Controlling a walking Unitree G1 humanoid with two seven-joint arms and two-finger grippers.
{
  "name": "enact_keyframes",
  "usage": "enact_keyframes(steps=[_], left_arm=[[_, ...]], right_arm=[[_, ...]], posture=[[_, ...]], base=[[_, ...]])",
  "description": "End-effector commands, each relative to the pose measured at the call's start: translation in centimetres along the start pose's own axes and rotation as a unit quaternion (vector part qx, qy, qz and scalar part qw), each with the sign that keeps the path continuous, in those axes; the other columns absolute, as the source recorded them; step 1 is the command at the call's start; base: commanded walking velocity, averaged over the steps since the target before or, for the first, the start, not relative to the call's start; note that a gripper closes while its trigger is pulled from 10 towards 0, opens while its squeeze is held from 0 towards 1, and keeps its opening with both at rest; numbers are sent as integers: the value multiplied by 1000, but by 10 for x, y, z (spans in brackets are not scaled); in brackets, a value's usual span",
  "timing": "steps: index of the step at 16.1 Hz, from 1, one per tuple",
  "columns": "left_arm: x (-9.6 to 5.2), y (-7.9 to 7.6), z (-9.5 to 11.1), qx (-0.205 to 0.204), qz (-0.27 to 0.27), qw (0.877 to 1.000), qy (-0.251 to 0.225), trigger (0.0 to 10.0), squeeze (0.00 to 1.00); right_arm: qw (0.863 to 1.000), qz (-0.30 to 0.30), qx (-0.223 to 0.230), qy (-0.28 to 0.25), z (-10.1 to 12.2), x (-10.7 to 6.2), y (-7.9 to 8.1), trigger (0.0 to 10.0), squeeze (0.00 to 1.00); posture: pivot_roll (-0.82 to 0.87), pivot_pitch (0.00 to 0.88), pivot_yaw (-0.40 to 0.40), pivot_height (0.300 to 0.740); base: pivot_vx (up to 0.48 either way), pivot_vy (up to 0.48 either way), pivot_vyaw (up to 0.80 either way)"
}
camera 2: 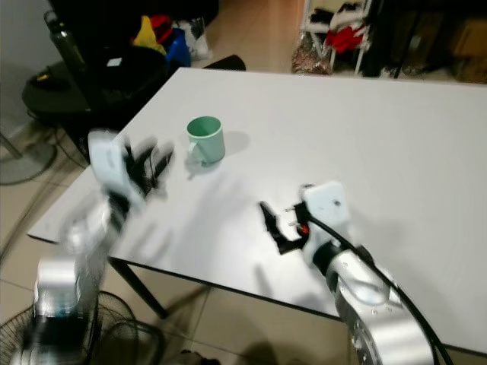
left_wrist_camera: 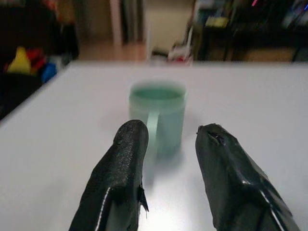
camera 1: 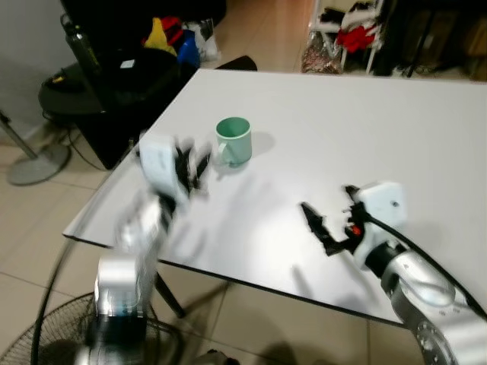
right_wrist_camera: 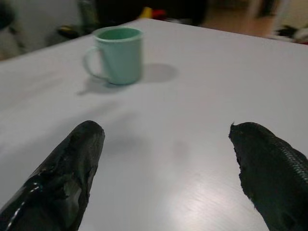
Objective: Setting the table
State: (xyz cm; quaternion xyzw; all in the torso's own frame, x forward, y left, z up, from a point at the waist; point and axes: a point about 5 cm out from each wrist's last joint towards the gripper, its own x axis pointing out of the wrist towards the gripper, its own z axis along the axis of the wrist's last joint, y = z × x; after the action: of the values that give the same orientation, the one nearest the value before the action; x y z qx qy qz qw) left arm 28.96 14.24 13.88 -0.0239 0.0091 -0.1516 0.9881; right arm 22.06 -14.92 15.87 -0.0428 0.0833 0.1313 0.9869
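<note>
A pale green mug [camera 1: 233,140] stands upright on the white table [camera 1: 365,137], its handle turned toward my left side. My left gripper [camera 1: 194,167] is blurred and hovers just short of the mug's handle, open and holding nothing; the left wrist view has the mug [left_wrist_camera: 159,115] right ahead of the black fingers [left_wrist_camera: 122,168]. My right gripper [camera 1: 323,224] hangs open over the table nearer the front edge, well apart from the mug [right_wrist_camera: 118,53], with nothing between its fingers [right_wrist_camera: 72,168].
The table's front edge [camera 1: 228,277] runs just below both arms. A floor fan [camera 1: 46,334] stands under my left arm. Dark furniture with coloured items [camera 1: 152,46] sits past the table's left corner, and a white rack [camera 1: 346,34] stands at the back.
</note>
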Motion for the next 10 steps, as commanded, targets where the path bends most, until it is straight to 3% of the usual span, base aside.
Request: enact_keyframes(steps=[1, 4, 8, 10], left_arm=[[-6, 0, 4, 26, 16, 1000, -2, 10000, 0], [-12, -3, -1, 34, 20, 999, 22, 10000, 0], [-21, -5, 4, 51, 20, 998, 18, 10000, 0], [-24, -6, 5, 54, 17, 998, 21, 10000, 0]], right_arm=[[999, -53, 10, -4, -3, 0, -3, 10000, 0], [996, -83, 16, 13, -11, 5, -1, 10000, 0], [994, -110, 28, 3, -13, 0, -6, 10000, 0], [995, -101, 27, 4, -13, 1, -1, 10000, 0]], posture=[[-5, 0, 94, 740], [-5, 0, 97, 740], [-9, 0, 105, 740], [-11, 0, 106, 740]], base=[[0, 0, 0], [0, 0, 0], [0, 0, 0], [0, -330, 0]])
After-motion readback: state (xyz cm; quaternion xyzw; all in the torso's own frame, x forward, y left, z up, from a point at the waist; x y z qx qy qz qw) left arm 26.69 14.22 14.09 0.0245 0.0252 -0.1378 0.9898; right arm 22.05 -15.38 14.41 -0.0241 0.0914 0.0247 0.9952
